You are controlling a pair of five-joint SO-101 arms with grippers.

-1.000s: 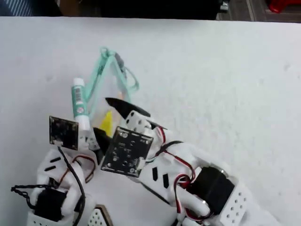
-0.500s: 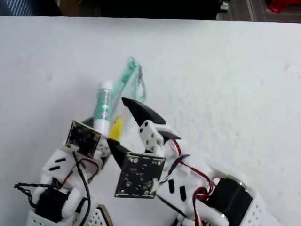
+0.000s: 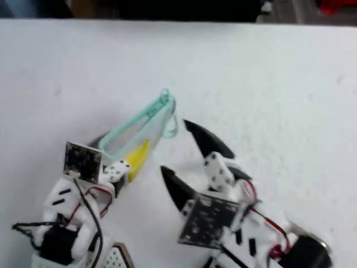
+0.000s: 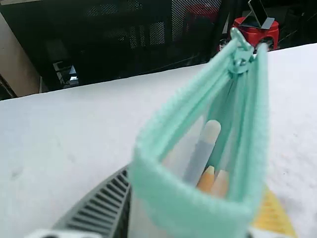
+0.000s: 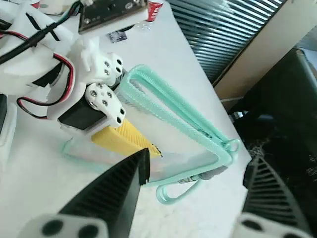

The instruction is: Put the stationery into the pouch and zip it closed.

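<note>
Where the fixed camera looks down, the entries are these. White table (image 3: 268,72), with two arms at its near edge.
- Pouch (image 3: 139,131): mint-green zip trim and clear walls. It lies left of the table's middle, nearer the near edge than the far one. Its slider end and mint loop (image 3: 170,128) point toward the table's middle.
- Left gripper (image 3: 124,149): pinching the pouch's near end, with a yellow finger (image 3: 138,158) on one side and a dark one on the other.
- Right gripper (image 3: 174,144): two black fingers (image 3: 203,139) spread wide, just beside the pouch's loop end, with nothing held. Whether a tip touches the loop cannot be told.

Left wrist view.
- Pouch (image 4: 163,144): mouth gaping, zip tracks parted and meeting at the metal slider (image 4: 240,52) at the far end.
- Contents: one pale stick (image 4: 204,146) with a rounded cap, standing inside. Orange-tinted tips sit beside its base, their kind not determinable.
- Left gripper (image 4: 198,208): a grey ribbed finger on one side and the yellow finger on the other, with the pouch clamped between them.

Right wrist view.
- Right gripper (image 5: 198,161): black fingers wide apart over the table, gripping nothing.
- Pouch (image 5: 168,116): on the table beyond the fingers. Its mint tracks are splayed in a V toward the slider, and the loop lies nearest the fingers.
- Left gripper: the yellow finger is pressed to the pouch wall at the end away from the slider.
</note>
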